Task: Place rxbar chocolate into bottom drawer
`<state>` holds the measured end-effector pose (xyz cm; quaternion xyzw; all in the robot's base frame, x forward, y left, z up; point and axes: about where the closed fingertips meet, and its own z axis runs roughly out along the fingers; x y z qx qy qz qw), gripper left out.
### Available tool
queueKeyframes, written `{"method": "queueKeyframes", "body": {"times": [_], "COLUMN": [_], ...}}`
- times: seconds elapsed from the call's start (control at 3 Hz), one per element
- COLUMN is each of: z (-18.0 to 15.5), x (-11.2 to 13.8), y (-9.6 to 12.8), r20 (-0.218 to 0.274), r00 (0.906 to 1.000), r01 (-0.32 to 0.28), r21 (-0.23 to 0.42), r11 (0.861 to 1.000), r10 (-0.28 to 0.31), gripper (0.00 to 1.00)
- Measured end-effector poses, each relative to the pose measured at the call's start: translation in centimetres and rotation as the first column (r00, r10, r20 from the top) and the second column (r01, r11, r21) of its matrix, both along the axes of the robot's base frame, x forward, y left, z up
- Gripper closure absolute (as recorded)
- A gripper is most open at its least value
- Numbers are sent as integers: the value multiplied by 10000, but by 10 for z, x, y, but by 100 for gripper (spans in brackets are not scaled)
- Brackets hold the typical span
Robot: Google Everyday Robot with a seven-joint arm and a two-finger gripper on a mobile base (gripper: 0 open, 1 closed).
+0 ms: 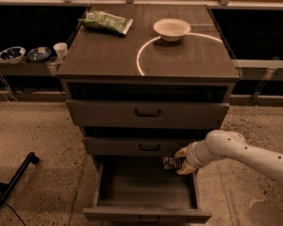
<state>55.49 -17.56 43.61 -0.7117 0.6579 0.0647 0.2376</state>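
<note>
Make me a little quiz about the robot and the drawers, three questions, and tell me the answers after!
1. True or false: the bottom drawer is pulled open.
2. The gripper hangs over that drawer's back right part. What is it gripping? A) a spoon B) the rxbar chocolate C) a banana
3. Fill in: on the cabinet top lie a white bowl and a green ____.
Key: 1 true; 2 B; 3 bag.

A green crinkly bag (105, 21) and a white bowl (171, 29) sit well apart on the cabinet top (108, 55).
</note>
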Motion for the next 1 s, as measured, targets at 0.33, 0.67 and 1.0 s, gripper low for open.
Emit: {"method": "queueKeyframes", "body": {"times": [0.33, 0.67, 1.0], "z": [-4, -49, -146], "x": [-3, 18, 18], "y": [-2, 4, 23], "r20": [316, -25, -515], "r00": [9978, 10000, 9956], "r01": [-589, -35, 772], "r21": [-17, -37, -188], "r11": [9983, 10000, 9968], "r10": [589, 35, -781], "gripper": [100, 100, 100]}}
